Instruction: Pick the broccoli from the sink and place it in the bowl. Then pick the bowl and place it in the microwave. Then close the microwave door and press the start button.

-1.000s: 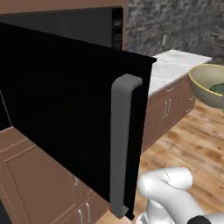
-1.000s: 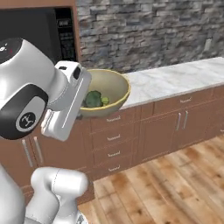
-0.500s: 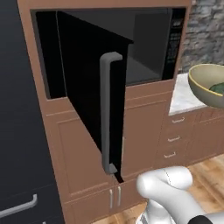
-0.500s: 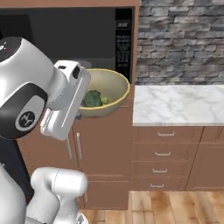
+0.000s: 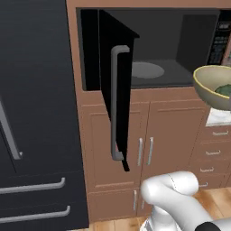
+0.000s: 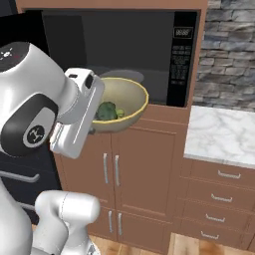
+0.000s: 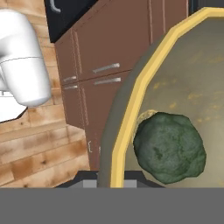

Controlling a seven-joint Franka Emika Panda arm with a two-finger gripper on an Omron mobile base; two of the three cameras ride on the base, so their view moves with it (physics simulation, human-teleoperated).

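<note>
Holding the bowl by its near rim: claw narrowed on the yellow edge, one dark tip either side of the wall at the bottom of the hand view. Broccoli lying inside the bowl, against the wall closest to the grip, stem hidden. Bowl carried level, off any surface, above the lower cupboard doors.

Changed over the last second: whole scene swung across both base views, so a turn of the base rather than of the things; counter that was ahead now off to the right, microwave now squarely in front. Bowl unchanged in the grip throughout. Meaning: first step done, carry nearly over, insertion next.

Beyond the bowl: microwave door swung out on its left hinge, edge and grey handle jutting toward the robot, well left of the bowl. Cavity open, round plate bare on its floor, room above it. Watch the lower sill and the control panel on the right side of the opening; fridge further left, out of the path
</note>
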